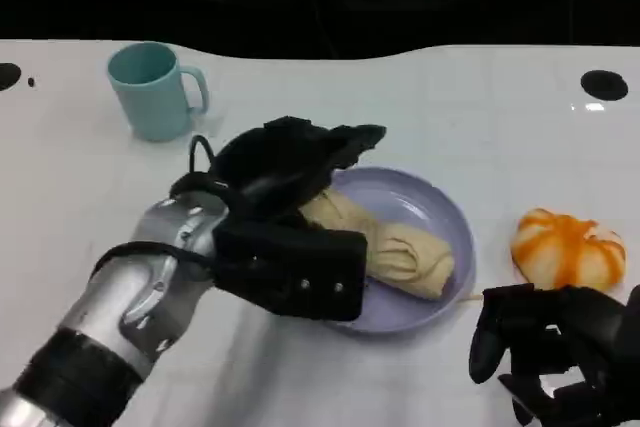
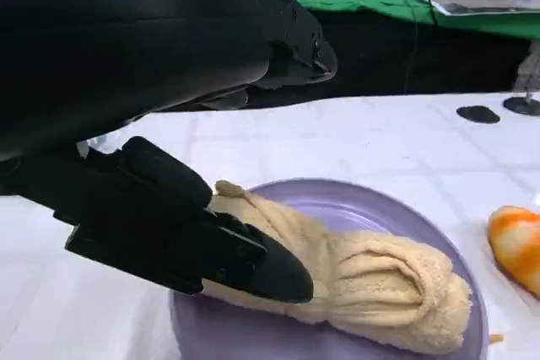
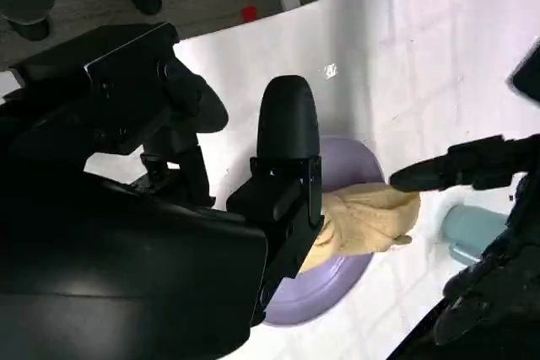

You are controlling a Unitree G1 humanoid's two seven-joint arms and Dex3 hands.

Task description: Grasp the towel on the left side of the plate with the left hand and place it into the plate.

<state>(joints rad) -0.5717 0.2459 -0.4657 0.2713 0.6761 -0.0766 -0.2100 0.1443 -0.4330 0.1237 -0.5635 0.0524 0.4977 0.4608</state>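
White bench (image 1: 330, 387), no readable labels anywhere. Towel (image 1: 395, 247) lies in the purple plate (image 1: 440, 209); left hand (image 1: 285, 172) hovers over its end, fingers not yet touching it, grip open. Right hand (image 1: 560, 352) rests half-curled, holding nothing.

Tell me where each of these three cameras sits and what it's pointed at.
Head view: high, looking down; left hand over plate, right hand low.
Left wrist view: behind the left hand, facing the towel.
Right wrist view: behind the right hand, facing the plate and mug.
All three share the towel on the plate.
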